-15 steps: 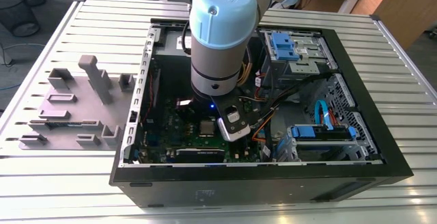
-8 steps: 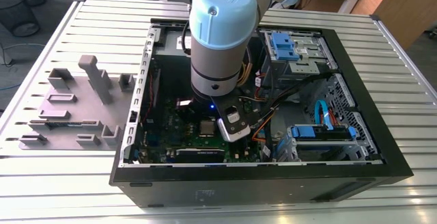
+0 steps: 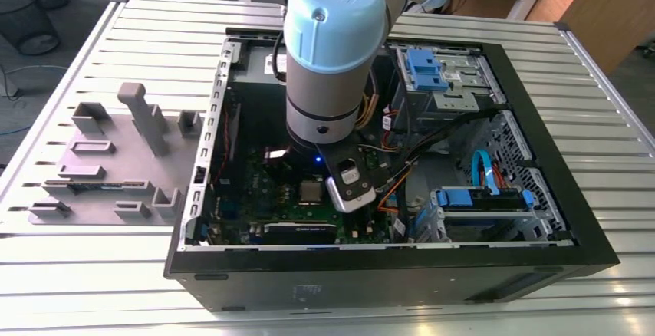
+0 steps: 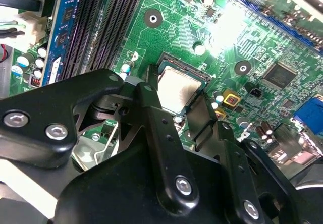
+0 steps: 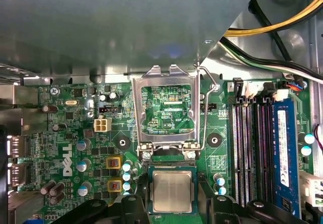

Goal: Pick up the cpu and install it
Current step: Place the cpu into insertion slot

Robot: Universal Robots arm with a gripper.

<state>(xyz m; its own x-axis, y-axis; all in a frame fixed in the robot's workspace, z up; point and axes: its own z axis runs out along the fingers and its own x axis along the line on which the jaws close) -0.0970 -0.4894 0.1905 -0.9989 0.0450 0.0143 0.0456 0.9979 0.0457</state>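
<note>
The arm (image 3: 333,52) reaches straight down into the open PC case (image 3: 389,271), which lies open side up on a slatted metal table (image 3: 133,37). At 9 o'clock from the case, on the exterior view's left, sits a cluster of grey holder blocks (image 3: 113,159). Inside the case, blue drive brackets (image 3: 425,67) show at about 1 o'clock from the arm, and more at about 4 o'clock.

The gripper (image 4: 177,94) hangs low over the green motherboard (image 5: 65,133). The cpu (image 5: 172,191) is held between the gripper's fingers just above its socket (image 4: 182,65), pale metal top facing up. The gripper brackets the chip on 2 opposite sides, close against its edges.

The socket's metal retaining frame (image 5: 166,78) is swung open on the side away from the gripper, with its wire lever alongside. Memory slots (image 5: 250,143) run beside the socket, with 1 blue memory stick (image 5: 282,143) at the outer end of the row. Yellow and black cables (image 5: 282,27) cross the case wall beyond them.
</note>
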